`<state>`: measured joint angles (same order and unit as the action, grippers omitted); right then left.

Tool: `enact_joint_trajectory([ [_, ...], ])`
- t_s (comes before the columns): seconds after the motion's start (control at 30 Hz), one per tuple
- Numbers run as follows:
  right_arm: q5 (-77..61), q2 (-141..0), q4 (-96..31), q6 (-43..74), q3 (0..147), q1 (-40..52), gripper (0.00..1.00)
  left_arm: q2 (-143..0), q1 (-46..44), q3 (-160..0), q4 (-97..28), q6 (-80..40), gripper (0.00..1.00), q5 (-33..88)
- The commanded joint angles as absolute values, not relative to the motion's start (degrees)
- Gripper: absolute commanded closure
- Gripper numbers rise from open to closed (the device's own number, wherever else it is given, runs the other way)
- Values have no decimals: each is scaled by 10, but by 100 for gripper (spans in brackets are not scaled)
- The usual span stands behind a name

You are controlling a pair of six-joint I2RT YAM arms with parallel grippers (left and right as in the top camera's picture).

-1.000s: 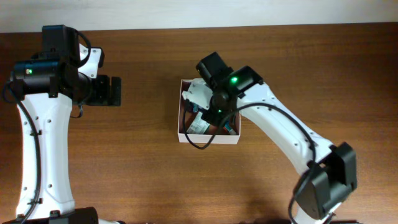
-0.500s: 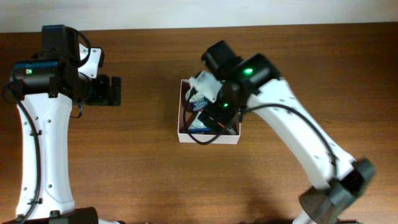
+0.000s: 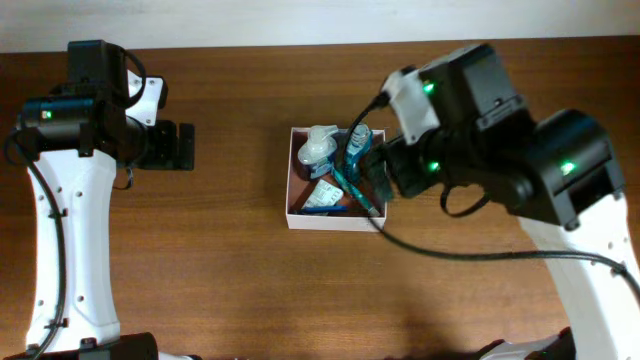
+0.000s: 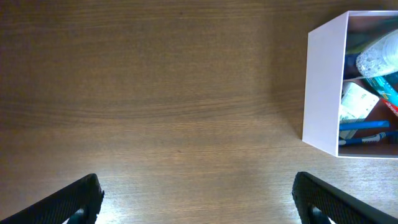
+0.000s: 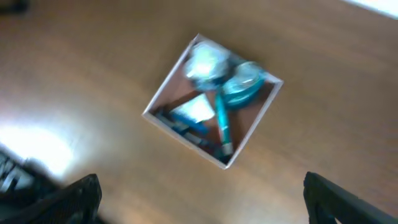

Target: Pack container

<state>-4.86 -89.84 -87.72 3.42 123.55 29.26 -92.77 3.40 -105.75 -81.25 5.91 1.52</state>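
Observation:
The container point(image 3: 291, 185) is a white-walled square box at mid-table with a pinkish-brown inside. In it lie a white bottle point(image 3: 320, 148), a teal bottle point(image 3: 357, 146), a white packet point(image 3: 322, 196) and blue stick-shaped items. My right arm point(image 3: 470, 130) hangs high over the box's right side. In the blurred right wrist view the container point(image 5: 177, 96) lies far below my right gripper point(image 5: 202, 202), which is open and holds nothing. My left gripper point(image 3: 180, 146) is open well left of the box, over bare wood. The left wrist view has the container point(image 4: 323, 81) at its right edge.
The brown wooden table point(image 3: 220, 270) spreads around the box. A pale wall strip point(image 3: 300, 20) runs along the far edge. The left arm's white link point(image 3: 70, 250) stretches down the left side.
My right arm has risen out of the container and swung right, with its gripper opened wide. The toiletries stay in the box. The left arm has not moved.

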Motion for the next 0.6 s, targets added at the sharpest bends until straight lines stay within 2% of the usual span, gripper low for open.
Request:
enact_joint_trajectory([
  [0.0, -10, -829, -852, 48, 1239, 220, 1, -915, 35, -1065, -813, 52, 0, 17],
  [0.3, 16, -704, -823, 35, 1183, 76, 1, -915, 35, -1065, -813, 52, 0, 17],
  [0.43, 0, -600, -705, 35, 1047, 39, 1, -915, 35, -1065, -813, 52, 0, 17],
  [0.57, -1, -465, -576, 35, 843, 17, 1, -915, 35, -1065, -813, 52, 0, 17],
])
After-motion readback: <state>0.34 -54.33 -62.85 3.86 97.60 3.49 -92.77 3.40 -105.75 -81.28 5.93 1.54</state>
